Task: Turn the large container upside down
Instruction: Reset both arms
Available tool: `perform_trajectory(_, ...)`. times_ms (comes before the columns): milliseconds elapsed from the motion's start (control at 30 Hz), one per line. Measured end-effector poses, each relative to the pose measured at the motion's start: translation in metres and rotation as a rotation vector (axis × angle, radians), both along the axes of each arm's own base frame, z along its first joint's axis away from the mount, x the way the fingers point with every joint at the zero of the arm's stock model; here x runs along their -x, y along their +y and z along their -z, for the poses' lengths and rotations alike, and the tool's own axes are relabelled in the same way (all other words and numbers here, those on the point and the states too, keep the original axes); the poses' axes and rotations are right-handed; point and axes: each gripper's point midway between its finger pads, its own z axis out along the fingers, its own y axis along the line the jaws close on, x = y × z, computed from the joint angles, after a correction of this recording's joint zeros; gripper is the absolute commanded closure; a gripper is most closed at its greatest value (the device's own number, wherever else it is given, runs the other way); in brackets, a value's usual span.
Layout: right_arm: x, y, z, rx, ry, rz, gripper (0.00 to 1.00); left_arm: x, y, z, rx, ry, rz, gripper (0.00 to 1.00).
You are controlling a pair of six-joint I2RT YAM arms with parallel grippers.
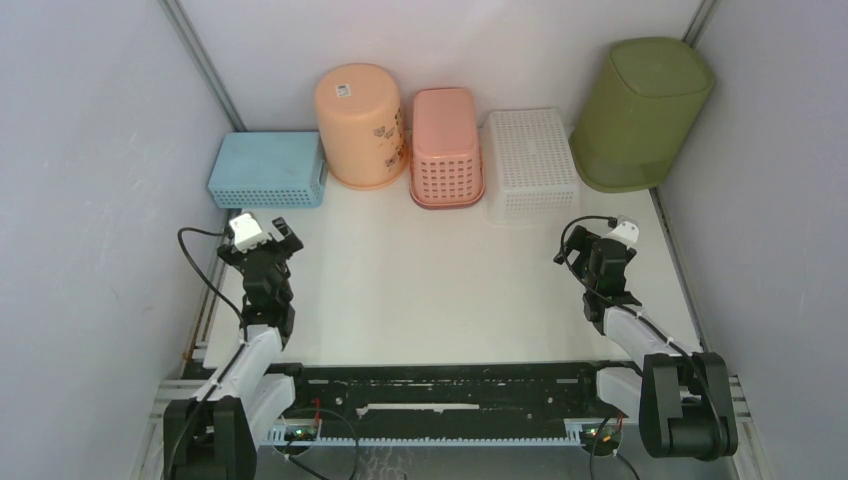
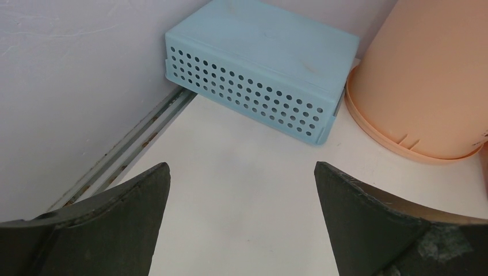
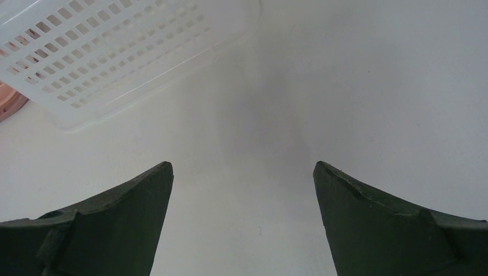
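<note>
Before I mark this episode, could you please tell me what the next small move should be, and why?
Probably nothing beyond staying parked: the large container seems to stand base up already, mesh band down at the table, in the far right corner. The left gripper and right gripper are open, empty and well short of it.

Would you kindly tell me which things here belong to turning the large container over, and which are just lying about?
For the job: green bin, in the far right corner; right gripper, open, on the nearer arm.

Lying about: blue basket; peach bucket; pink basket; white basket.
</note>
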Motion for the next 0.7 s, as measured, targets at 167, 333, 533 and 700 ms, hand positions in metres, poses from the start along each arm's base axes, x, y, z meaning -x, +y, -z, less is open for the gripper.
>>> perform_trajectory(167, -0.0003, -0.0001, -0.0019, 0.0, -0.006, 0.0, 0.0, 0.0027, -0.0003, -0.0014, 0.0, -0.005, 0.001, 0.0)
perform_trajectory(333, -0.0003, -0.0004, -0.0023, 0.002, -0.008, 0.002, 0.0, 0.0026, -0.0008, -0.001, 0.001, -0.003, 0.004, 0.0)
perform_trajectory(533, -0.0005, 0.0006, -0.0029, 0.004, -0.009, 0.0, 0.0, 0.0022, -0.0019, -0.0015, 0.001, -0.005, 0.011, 0.0)
perform_trajectory(700, -0.0011, 0.0006, -0.0066, 0.004, -0.022, 0.001, 0.0, 0.0021, -0.0029, -0.002, 0.001, -0.006, 0.017, 0.0)
